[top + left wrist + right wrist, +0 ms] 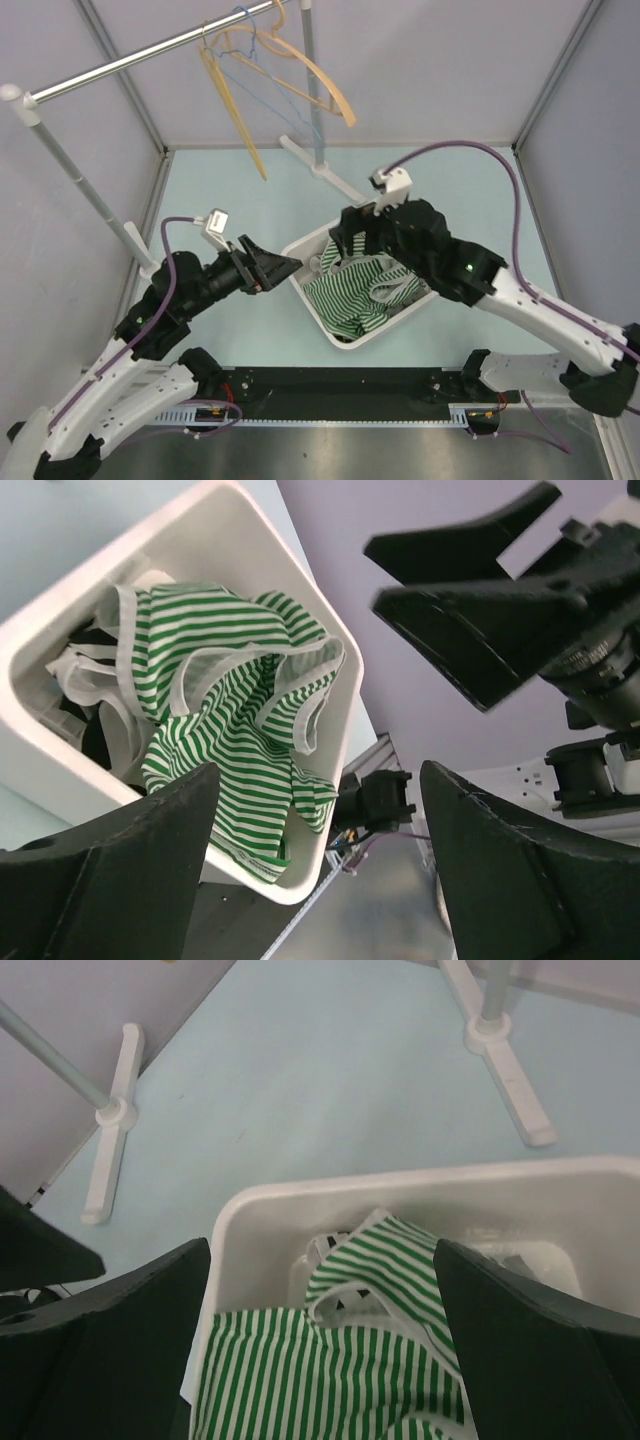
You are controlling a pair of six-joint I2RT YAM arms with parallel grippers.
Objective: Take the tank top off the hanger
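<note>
A green-and-white striped tank top (355,295) lies crumpled in a white bin (306,301); it also shows in the left wrist view (230,705) and the right wrist view (340,1380). Bare hangers, wooden (310,70) and blue wire (262,85), hang on the metal rail (120,65). My left gripper (290,266) is open and empty at the bin's left rim. My right gripper (350,245) is open and empty just above the bin's back corner, over the top.
The clothes rack's poles and white feet (322,168) stand behind the bin; another foot (112,1115) shows in the right wrist view. Other white and dark garments (85,695) lie under the striped top in the bin.
</note>
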